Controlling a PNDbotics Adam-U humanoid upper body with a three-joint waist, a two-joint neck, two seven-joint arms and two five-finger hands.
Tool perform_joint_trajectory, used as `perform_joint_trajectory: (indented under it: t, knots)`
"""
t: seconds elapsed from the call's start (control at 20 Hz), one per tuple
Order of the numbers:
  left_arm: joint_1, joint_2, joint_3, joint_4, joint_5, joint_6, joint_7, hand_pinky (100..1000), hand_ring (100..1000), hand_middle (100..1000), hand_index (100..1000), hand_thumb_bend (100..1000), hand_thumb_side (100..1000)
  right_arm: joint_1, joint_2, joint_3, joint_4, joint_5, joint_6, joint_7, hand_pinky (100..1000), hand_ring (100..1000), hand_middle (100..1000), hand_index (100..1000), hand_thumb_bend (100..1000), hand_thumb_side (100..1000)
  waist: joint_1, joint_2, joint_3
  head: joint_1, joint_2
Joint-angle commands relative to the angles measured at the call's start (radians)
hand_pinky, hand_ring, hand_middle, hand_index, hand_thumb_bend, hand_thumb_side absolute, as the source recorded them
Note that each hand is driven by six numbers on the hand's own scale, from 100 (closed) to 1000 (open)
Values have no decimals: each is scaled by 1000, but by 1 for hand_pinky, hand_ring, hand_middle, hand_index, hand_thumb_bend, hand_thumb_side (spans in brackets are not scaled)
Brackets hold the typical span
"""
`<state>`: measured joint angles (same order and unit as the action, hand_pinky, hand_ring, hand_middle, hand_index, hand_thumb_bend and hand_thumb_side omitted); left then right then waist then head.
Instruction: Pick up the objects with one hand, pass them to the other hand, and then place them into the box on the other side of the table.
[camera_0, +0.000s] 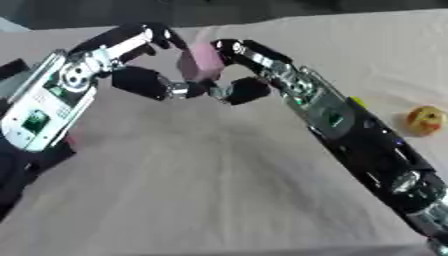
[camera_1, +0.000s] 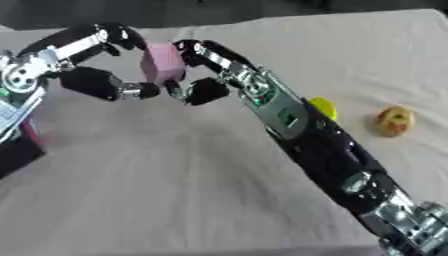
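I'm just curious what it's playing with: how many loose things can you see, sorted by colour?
Pink: 1, the pink block, held above the cloth between the left hand and the right hand.
Yellow and red: 1, a round thing lying on the cloth.
Yellow: 1, a small thing partly hidden behind the right arm.
Total: 3
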<state>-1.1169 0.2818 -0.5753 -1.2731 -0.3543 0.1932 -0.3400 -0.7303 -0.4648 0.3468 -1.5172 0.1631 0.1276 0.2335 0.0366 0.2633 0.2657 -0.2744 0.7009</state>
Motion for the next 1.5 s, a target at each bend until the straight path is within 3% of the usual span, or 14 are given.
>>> perform_joint_trajectory:
  t: [0.05, 0.6, 0.95, 1.5]
  knots:
    - [-22, 1, 12, -6, -12, 5, 22, 853, 870, 844, 827, 610, 561, -20, -4, -3, -25, 5, 1, 2, 890, 801, 457, 502, 100, 171, 1, -15, 1, -1, -12]
    - [-20, -11, 9, 3, -58, 32, 61, 839, 859, 831, 820, 591, 543, -18, -1, -4, -28, -2, 5, -1, 889, 799, 455, 499, 100, 176, 0, -11, 2, 0, -10]
    - [-20, -21, 10, 9, -54, 32, 70, 815, 835, 801, 787, 503, 477, -18, 1, -2, -32, -10, 4, -1, 889, 798, 452, 496, 100, 182, 0, -7, 0, 1, -8]
    - [-21, -50, 17, 40, -72, 19, 92, 804, 822, 786, 777, 487, 478, -21, 5, 2, -39, -19, -4, 9, 888, 794, 446, 489, 100, 183, 0, 1, -5, 5, -15]
